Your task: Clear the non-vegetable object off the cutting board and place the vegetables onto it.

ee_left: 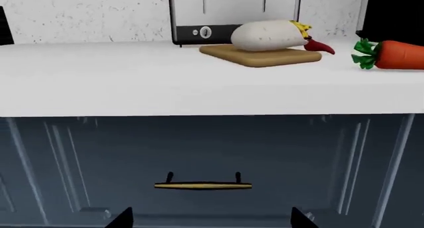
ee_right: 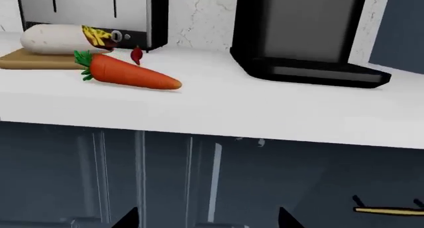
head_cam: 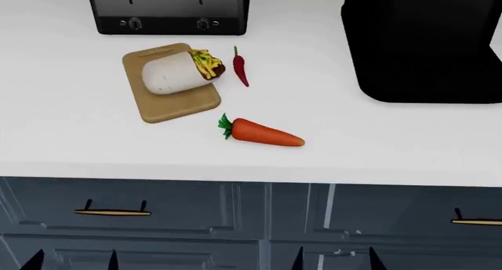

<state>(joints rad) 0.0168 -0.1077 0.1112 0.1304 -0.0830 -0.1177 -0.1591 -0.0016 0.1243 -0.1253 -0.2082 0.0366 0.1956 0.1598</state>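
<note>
While both hands hang low in front of the cabinet drawers, below the bench edge, only their dark fingertips show: the left hand (head_cam: 74, 259) and the right hand (head_cam: 335, 257) each have tips standing well apart, so both look released and grasp nothing.

Nearest on the white bench (head_cam: 63, 135) lies the carrot (head_cam: 263, 132), on its side, leafy top toward the cutting board (head_cam: 168, 102). It should be stiff and fairly light, but round and tapered, so it may roll or squirt out of a pinch; the thick part next to the greens seems the safest place to close on, across its width.

Farther back, the burrito (head_cam: 174, 72) lies across the board, filling end toward the chili pepper (head_cam: 240, 67). It is probably soft and the heaviest of the three; a hard squeeze could crush it or push filling out, so a gentle grip across the plump white middle looks best.

The chili lies on the bench just beside the board's right edge. Slim, light and low-lying, it calls for a careful pinch at mid-body.

Behind stand the toaster (head_cam: 168, 11) and a large black appliance (head_cam: 424, 43).
</note>
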